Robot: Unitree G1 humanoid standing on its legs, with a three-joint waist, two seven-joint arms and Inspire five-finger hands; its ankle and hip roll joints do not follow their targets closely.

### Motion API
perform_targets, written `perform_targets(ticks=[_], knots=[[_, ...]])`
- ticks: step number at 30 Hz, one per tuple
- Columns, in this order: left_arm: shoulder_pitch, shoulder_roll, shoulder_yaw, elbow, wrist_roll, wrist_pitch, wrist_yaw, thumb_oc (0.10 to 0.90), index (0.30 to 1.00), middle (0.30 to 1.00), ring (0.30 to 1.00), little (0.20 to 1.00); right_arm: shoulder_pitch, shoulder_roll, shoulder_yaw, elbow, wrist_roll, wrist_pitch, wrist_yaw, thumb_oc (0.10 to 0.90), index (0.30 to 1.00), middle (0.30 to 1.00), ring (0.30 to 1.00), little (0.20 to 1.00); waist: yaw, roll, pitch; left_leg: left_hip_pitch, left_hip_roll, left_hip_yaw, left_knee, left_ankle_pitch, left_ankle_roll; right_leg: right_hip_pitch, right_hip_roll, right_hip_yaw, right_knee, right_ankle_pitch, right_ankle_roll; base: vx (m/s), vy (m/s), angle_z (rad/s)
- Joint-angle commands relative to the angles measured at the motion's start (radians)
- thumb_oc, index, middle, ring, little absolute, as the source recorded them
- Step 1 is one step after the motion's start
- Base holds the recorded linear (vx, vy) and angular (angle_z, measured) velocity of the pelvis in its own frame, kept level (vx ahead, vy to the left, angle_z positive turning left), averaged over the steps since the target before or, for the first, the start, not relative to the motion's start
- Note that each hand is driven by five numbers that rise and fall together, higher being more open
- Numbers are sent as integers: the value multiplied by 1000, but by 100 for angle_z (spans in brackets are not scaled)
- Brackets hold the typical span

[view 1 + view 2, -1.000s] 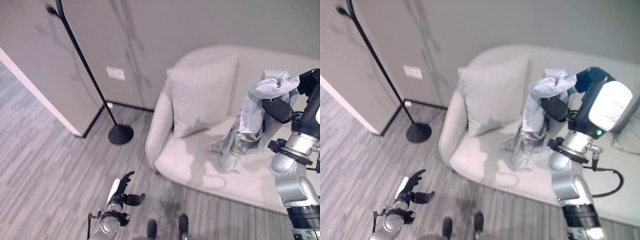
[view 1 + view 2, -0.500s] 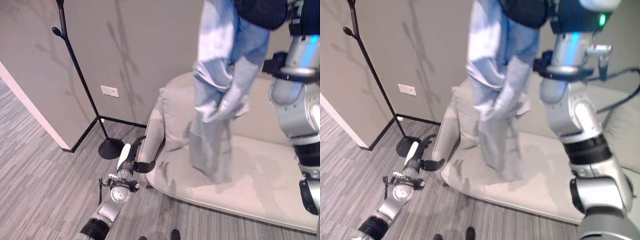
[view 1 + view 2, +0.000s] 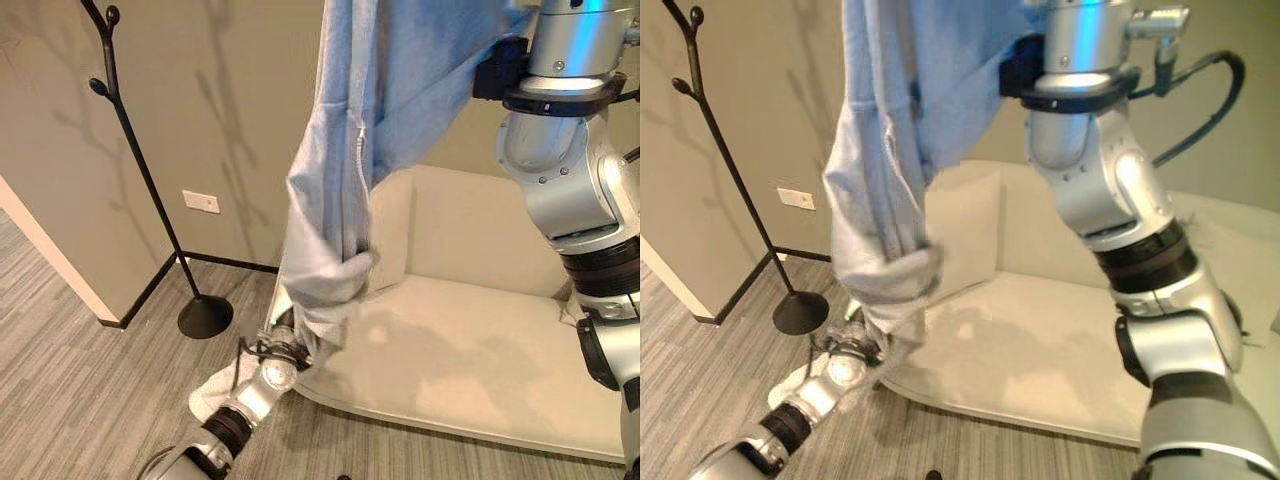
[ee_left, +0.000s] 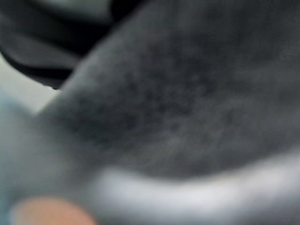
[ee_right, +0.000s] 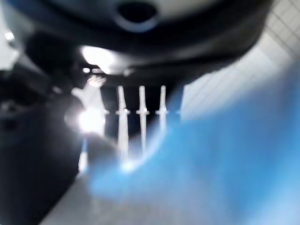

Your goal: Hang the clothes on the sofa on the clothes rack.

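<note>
Hanging high above the sofa, a pale blue garment.

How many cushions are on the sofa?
1. A pale square cushion leans against the back of the light-coloured sofa, at the end nearer the black coat rack. The hanging light blue garment hides part of that end, so another could be behind it.

Soft matt cloth garment, seemingly cotton
</note>
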Motion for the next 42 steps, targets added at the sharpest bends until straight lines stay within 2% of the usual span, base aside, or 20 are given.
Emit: perform_targets(ticks=[1, 2, 9, 11, 12, 13, 15, 17, 19, 22, 24, 26, 28, 29, 31, 34, 36, 37, 41, 42], knots=[[-69, -103, -75, 29, -182, -89, -105, 485, 427, 427, 427, 427, -228, 82, -59, 139, 72, 34, -42, 400, 300, 300, 300, 300, 0, -19, -124, -31, 17, -27, 4, -82, 10, 59, -27, 26, 93, -169, 41, 2, -26, -7], [-72, -116, -89, 39, -202, -83, -113, 400, 300, 300, 300, 300, -235, 92, -60, 145, 77, 37, -46, 400, 300, 300, 300, 300, -5, -19, -122, -30, 17, -27, 4, -83, 10, 58, -25, 30, 94, -170, 40, -1, -32, -6], [-88, -99, -48, -13, -300, -91, -93, 400, 300, 300, 300, 300, -223, 59, -49, 101, 62, 53, -19, 400, 300, 300, 300, 300, -18, -12, -109, -20, 25, -16, 4, -85, 9, 48, -12, 51, 117, -179, 36, -2, -35, -11], [-72, -76, -16, -46, -314, -92, -86, 400, 300, 300, 300, 300, -216, 22, -50, 101, 58, 57, -14, 400, 300, 300, 300, 300, -15, -11, -107, -19, 26, -15, 4, -84, 8, 49, -11, 50, 118, -181, 36, -2, -64, -14], [-26, -25, 45, -94, -303, -94, -82, 400, 300, 300, 300, 300, -211, -54, -49, 103, 42, 61, -5, 400, 300, 300, 300, 300, -6, -10, -104, -20, 28, -18, 4, -80, 5, 50, -9, 43, 118, -183, 36, -6, -96, -1], [-1, -4, 76, -122, -306, -96, -79, 400, 300, 300, 300, 300, -199, -87, -57, 98, 32, 62, -2, 400, 300, 300, 300, 300, -1, -8, -104, -21, 29, -20, 4, -78, 4, 50, -8, 41, 119, -184, 36, -5, -84, 4], [17, 12, 96, -146, -309, -96, -79, 400, 300, 300, 300, 300, -189, -108, -63, 91, 25, 65, 0, 400, 300, 300, 300, 300, 2, -9, -104, -22, 30, -22, 4, -77, 3, 50, -8, 39, 120, -186, 35, -8, -47, 2], [99, 73, 215, -236, -313, -103, -59, 400, 300, 300, 300, 300, -130, -207, -99, 47, -28, 74, 18, 400, 300, 300, 300, 300, 17, -5, -99, -28, 32, -35, 4, -68, -2, 53, -4, 26, 122, -191, 32, -45, -148, 18], [224, 175, 443, -380, -230, -107, 0, 400, 300, 300, 300, 300, 53, -332, -226, -33, -68, 48, 43, 400, 300, 300, 300, 300, 37, 2, -85, -46, 43, -64, 4, -45, -16, 49, 7, -7, 140, -212, 25, -95, -235, 28], [300, 245, 626, -465, -113, -111, 68, 400, 300, 300, 300, 300, 233, -382, -358, -98, -79, 8, 69, 400, 300, 300, 300, 300, 52, 12, -68, -66, 50, -88, 4, -23, -36, 49, 15, -31, 137, -225, 17, -51, -145, 41], [322, 269, 704, -502, -69, -115, 95, 400, 300, 300, 300, 300, 318, -403, -423, -131, -81, -11, 80, 400, 300, 300, 300, 300, 58, 13, -65, -83, 52, -99, 4, -8, -44, 50, 16, -44, 124, -220, 14, -94, -116, 22], [351, 337, 870, -580, 41, -115, 170, 400, 300, 300, 300, 300, 482, -413, -541, -200, -76, -61, 111, 400, 300, 300, 300, 300, 71, 18, -55, -112, 50, -129, 4, 15, -64, 61, 19, -76, 89, -214, 13, -104, -120, 50], [314, 382, 970, -636, 121, -113, 246, 400, 300, 300, 300, 300, 601, -403, -617, -218, -79, -83, 113, 400, 300, 300, 300, 300, 72, 22, -40, -136, 50, -120, 5, 17, -76, 69, 10, -103, 72, -214, 14, -100, -34, 53], [311, 386, 966, -642, 125, -109, 247, 400, 300, 300, 300, 300, 621, -399, -640, -226, -79, -84, 114, 400, 300, 300, 300, 300, 71, 17, -38, -139, 48, -124, 5, 26, -75, 68, 9, -109, 71, -210, 13, -144, 6, 24], [265, 424, 1029, -704, 187, -113, 304, 400, 300, 300, 300, 300, 689, -397, -673, -239, -102, -86, 114, 400, 300, 300, 300, 300, 55, 7, -20, -132, 81, -22, 69, -18, -56, 56, -20, -141, 82, -205, 13, -124, 35, 44], [243, 457, 1051, -712, 226, -117, 338, 400, 300, 300, 300, 300, 706, -383, -673, -255, -107, -102, 113, 400, 300, 300, 300, 300, 54, -6, -25, -119, 99, -8, 130, -62, -56, 46, -37, -130, 90, -199, 16, 0, 81, 46], [217, 498, 1048, -708, 253, -129, 361, 400, 300, 300, 300, 300, 710, -392, -656, -262, -107, -123, 113, 400, 300, 300, 300, 300, 49, -8, -26, -102, 143, -18, 161, -69, -59, 36, -58, -115, 98, -198, 21, 57, 168, 6], [194, 523, 1044, -706, 283, -126, 382, 400, 300, 300, 300, 300, 741, -388, -661, -274, -116, -139, 116, 400, 300, 300, 300, 300, 38, -3, -32, -84, 205, -17, 143, -31, -67, 27, -74, -113, 108, -207, 29, 94, 255, -30], [156, 554, 1006, -682, 342, -115, 445, 400, 300, 300, 300, 300, 840, -438, -713, -285, -212, -131, 70, 400, 300, 300, 300, 300, 19, 5, -35, -93, 328, -34, 30, 125, -114, 28, -114, -107, 130, -241, 54, 144, 354, -3], [128, 557, 975, -670, 372, -107, 490, 400, 300, 300, 300, 300, 894, -458, -742, -267, -267, -106, 40, 400, 300, 300, 300, 300, 22, 10, -28, -121, 371, -75, 4, 168, -137, 37, -141, -94, 137, -259, 70, 205, 545, -9]])
